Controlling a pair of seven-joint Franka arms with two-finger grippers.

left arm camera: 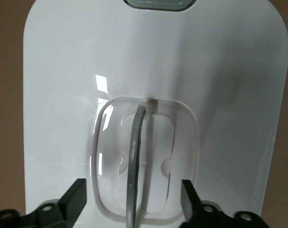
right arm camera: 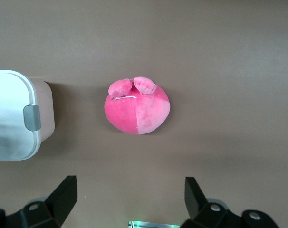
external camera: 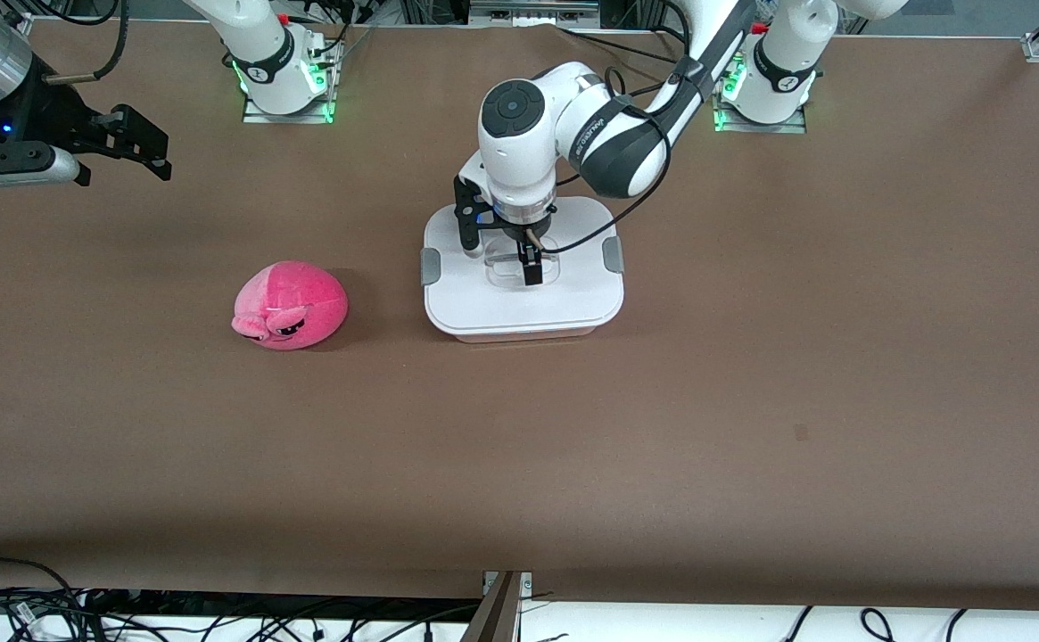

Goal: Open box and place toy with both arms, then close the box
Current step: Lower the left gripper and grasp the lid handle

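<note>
The box [external camera: 483,312] stands mid-table with its white lid on and grey side clips [external camera: 431,266]. My left gripper [external camera: 530,265] is down over the lid's middle. In the left wrist view the lid [left arm camera: 220,95] fills the frame, and my left gripper [left arm camera: 134,192] is open with one finger on each side of the clear handle [left arm camera: 137,137], not touching it. The pink plush toy [external camera: 290,306] lies on the table beside the box, toward the right arm's end. My right gripper [external camera: 140,143] is open and empty, high above the table. Its wrist view shows the toy [right arm camera: 137,107], the box [right arm camera: 11,114] and its own open gripper [right arm camera: 129,184].
The arm bases [external camera: 283,80] with green lights stand along the table's edge farthest from the front camera. Loose cables [external camera: 37,606] hang below the edge nearest it. A small dark mark [external camera: 800,432] is on the brown tabletop [external camera: 751,357].
</note>
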